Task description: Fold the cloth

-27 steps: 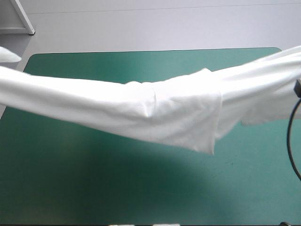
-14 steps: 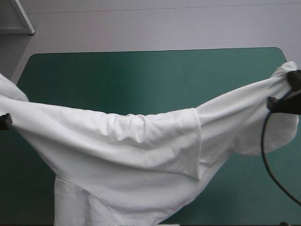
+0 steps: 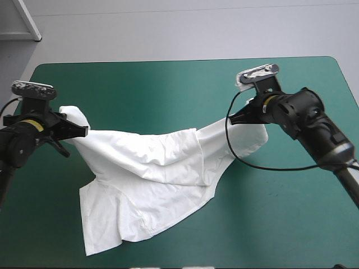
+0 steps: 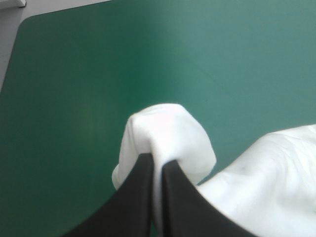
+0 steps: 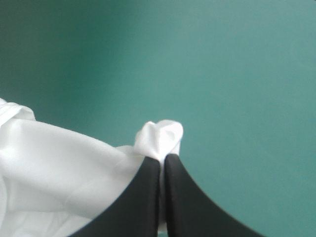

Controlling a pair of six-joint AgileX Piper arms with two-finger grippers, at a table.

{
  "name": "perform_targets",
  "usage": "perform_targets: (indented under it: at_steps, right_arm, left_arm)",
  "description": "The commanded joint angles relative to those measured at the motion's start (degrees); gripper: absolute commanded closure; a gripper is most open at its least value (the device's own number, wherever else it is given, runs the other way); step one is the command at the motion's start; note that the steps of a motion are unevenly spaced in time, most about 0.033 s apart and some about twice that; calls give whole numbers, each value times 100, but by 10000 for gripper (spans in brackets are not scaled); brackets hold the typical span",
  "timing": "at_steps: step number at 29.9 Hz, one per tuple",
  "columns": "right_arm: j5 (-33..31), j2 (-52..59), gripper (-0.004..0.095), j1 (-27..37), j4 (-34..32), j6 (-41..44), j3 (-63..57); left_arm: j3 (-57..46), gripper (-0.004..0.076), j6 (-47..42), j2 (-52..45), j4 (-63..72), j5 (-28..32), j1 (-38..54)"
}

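The white T-shirt [image 3: 151,174] hangs in a sagging band between my two grippers, its lower part lying crumpled on the teal-green table toward the near left. My left gripper [image 3: 76,130] is shut on one end of the T-shirt near the table's left side. In the left wrist view a white knob of the T-shirt [image 4: 168,138] bulges past the left gripper [image 4: 157,160]. My right gripper [image 3: 245,115] is shut on the other end, right of the middle. A small tuft of the T-shirt [image 5: 160,137] pokes out ahead of the right gripper [image 5: 162,159].
The teal-green table [image 3: 168,84] shows bare cover beyond the T-shirt and along the near right. The table's left far corner [image 4: 29,19] lies ahead of the left gripper.
Both arms have come down and inward from a high, wide stretch. The T-shirt, earlier taut across the picture, now sags with its lower part resting on the table.
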State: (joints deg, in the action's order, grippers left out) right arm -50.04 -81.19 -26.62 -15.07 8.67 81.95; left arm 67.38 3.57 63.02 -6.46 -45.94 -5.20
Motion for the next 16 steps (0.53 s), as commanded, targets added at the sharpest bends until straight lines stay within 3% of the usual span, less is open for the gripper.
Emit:
perform_targets:
  at_steps: [1, 6, 12, 14, 16]
  right_arm:
    - [1186, -339, 926, 35, -318, 95, 148]
    - [2428, -1176, 926, 35, -974, 628, 148]
    - [2990, -1945, 923, 35, -1646, 1117, 175]
    - [3018, -2098, 870, 35, -1663, 1215, 231]
    - [3019, -2176, 698, 48, -1652, 1219, 299]
  left_arm:
    - [-168, 734, -84, 496, -70, 1403, -22]
    - [-180, 734, -357, 1583, -114, 2466, -22]
    - [-160, 729, -630, 2653, -76, 3796, -22]
    - [-160, 685, -651, 2838, -76, 4039, -22]
    - [-160, 549, -651, 3011, -76, 4247, -22]
